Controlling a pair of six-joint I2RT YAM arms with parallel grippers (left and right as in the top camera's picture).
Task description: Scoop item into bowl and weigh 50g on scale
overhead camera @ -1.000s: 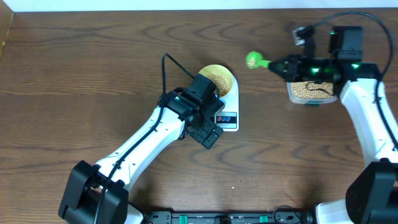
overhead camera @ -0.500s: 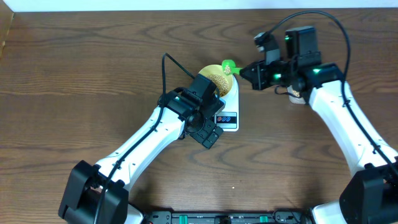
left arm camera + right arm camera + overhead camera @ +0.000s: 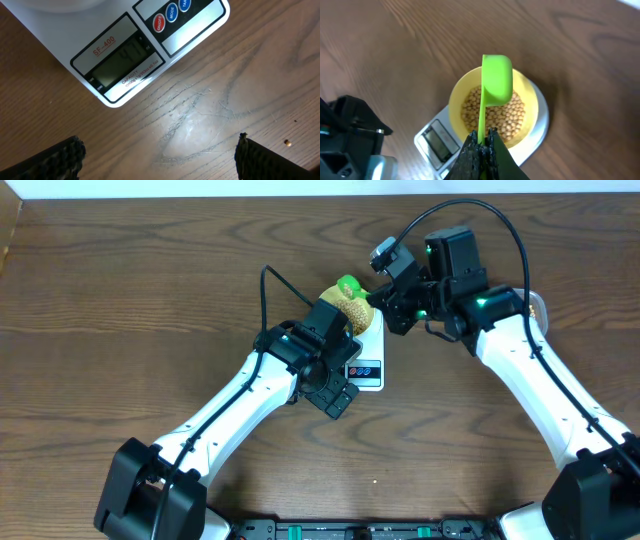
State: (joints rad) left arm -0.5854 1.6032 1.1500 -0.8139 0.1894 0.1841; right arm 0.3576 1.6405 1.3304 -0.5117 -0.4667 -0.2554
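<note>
Beans (image 3: 495, 117) lie in the bowl (image 3: 454, 102) on the scale (image 3: 145, 47) as we hold the green scoop (image 3: 496, 80) over it in clenched right fingers (image 3: 470, 150), left fingers (image 3: 55, 160) released nearby, judging a gentle tip comes next.

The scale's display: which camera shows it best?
Left wrist view: the display is close up, digits faint. Overhead, that end of the scale is tiny, partly under the left arm; the right wrist view shows it small, beside the bowl.
</note>
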